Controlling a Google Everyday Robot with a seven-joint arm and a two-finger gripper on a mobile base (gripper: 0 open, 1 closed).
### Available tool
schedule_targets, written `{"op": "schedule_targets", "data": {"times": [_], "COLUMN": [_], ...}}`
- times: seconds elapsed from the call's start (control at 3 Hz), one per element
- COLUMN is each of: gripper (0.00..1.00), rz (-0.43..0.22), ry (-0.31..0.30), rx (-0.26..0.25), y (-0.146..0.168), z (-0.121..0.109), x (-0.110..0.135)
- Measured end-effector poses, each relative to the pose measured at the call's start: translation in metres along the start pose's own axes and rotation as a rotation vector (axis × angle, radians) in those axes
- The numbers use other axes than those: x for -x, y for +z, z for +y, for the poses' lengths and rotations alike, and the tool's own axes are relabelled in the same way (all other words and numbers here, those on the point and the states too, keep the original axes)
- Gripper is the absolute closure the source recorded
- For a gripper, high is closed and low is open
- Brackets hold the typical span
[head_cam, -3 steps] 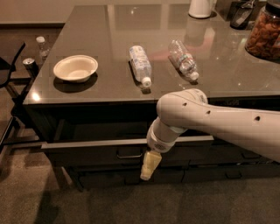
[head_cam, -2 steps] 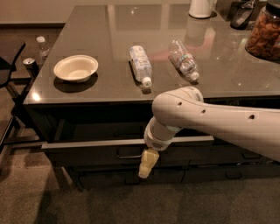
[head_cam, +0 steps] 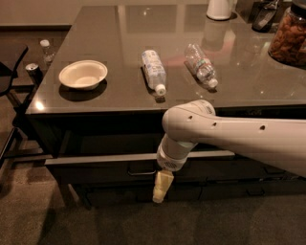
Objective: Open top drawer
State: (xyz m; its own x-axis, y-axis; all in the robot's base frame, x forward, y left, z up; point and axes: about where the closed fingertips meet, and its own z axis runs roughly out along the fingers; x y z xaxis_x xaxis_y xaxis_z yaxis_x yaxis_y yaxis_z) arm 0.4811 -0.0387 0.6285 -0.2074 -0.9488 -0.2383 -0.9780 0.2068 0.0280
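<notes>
Gripper (head_cam: 162, 187) hangs from my white arm (head_cam: 239, 136) in front of the cabinet, pointing down, just right of the small loop handle (head_cam: 141, 172). It is wide open, but I cannot tell whether it touches the handle. It holds nothing that I can see.

The top drawer (head_cam: 95, 171) sits right under the counter edge. Its dark front is low in frame and a grey rim strip runs along the top, so it looks pulled out a little. The arm comes in from the right and covers the drawer's right half. A slimmer dark drawer front (head_cam: 215, 190) is below it, partly behind the gripper tip.

On the counter (head_cam: 110, 33):
- A white bowl (head_cam: 83, 74) is on the left, upright and near the front edge.
- A white-labelled bottle (head_cam: 153, 71) lies on its side at centre, cap toward me.
- A clear bottle (head_cam: 201, 66) lies on its side to its right, apart from it.
- A white container (head_cam: 220, 8) stands at the back.
- A jar (head_cam: 289, 29) of brown stuff is at far right, cut off by the frame.

None of these blocks the drawer.

The countertop is dark, glossy and reflective. The floor is dim brownish carpet (head_cam: 95, 225). At left there is a black chair (head_cam: 9, 62), with a can (head_cam: 33, 71) and a small bottle (head_cam: 45, 48) beside the counter's end.
</notes>
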Motion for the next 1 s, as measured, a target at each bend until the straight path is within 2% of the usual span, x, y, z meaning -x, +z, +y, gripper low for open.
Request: {"op": "schedule_targets", "data": {"times": [0.33, 0.67, 1.0], "gripper": [0.0, 0.0, 0.0], "rz": [0.01, -0.001, -0.014], "ry": [0.03, 0.09, 0.143], "rx": [0.03, 0.052, 0.056], "y": [-0.015, -0.043, -0.057], "z": [0.018, 0.045, 0.063], "x": [-0.017, -0.04, -0.058]}}
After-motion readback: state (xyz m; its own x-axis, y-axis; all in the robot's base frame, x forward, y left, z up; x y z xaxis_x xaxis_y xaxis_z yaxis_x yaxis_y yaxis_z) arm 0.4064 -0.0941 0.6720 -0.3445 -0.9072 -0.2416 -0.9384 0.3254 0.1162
